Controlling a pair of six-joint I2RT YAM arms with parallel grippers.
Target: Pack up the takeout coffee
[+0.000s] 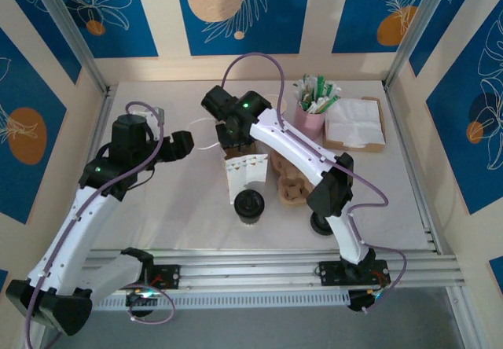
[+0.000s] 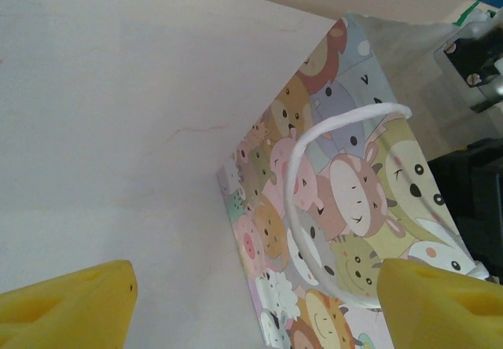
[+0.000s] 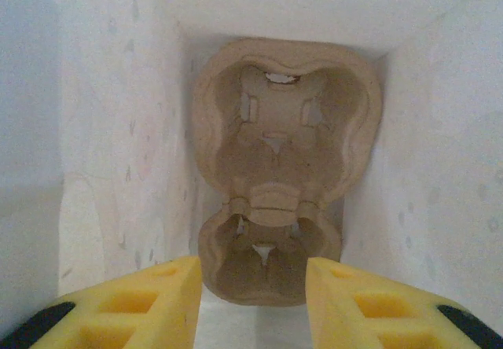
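- takeout coffee [image 1: 249, 205]: black lid, upright on the desk [image 1: 173, 207], lower centre of the top view, just below the paper bag [image 1: 245, 173]. Nothing holds it.
- right claw [image 3: 251, 269]: inside the bag, fingers partly spread with nothing between them. A pulp carrier [image 3: 283, 160] lies at the bag's bottom ahead.
- left claw [image 2: 255, 274]: spread wide and empty, near the bag handle [image 2: 292, 180]. We see no contact.
- Handling, our guess: the thin paper wall dents easily and the press-on lid could pop. Fill level is unknown, so we treat it as sloshy.
- Take the cup body just under the lid rim, squeeze lightly, keep it upright.
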